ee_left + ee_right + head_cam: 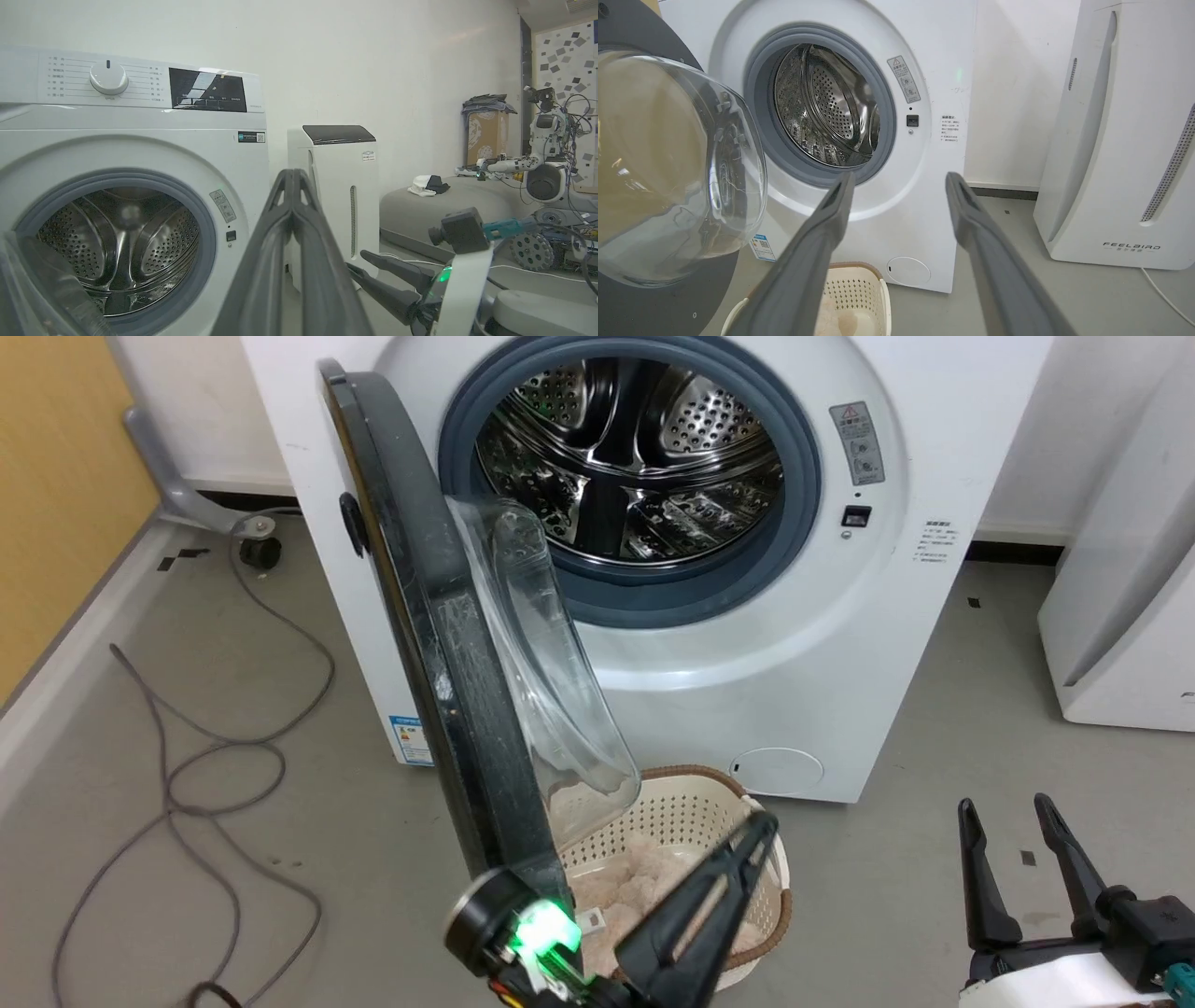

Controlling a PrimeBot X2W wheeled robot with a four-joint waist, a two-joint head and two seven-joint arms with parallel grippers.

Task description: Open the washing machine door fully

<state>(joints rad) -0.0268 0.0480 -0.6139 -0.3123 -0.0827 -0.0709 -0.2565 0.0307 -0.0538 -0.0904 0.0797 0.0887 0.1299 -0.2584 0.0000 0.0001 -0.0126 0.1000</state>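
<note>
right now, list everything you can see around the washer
washing machine: one, white, against the wall
door: one, black with clear glass bowl, swung open at the machine's left
drum: one, steel, inside the machine's opening
basket: one, cream with brown rim, floor before the machine
cable: at least one, grey, looped on floor at left
appliance: one, white, right of the machine
other robot: one, white, far right
left tool: one, dark, shut, near the door's lower edge
right tool: one, dark, open, lower right
</note>
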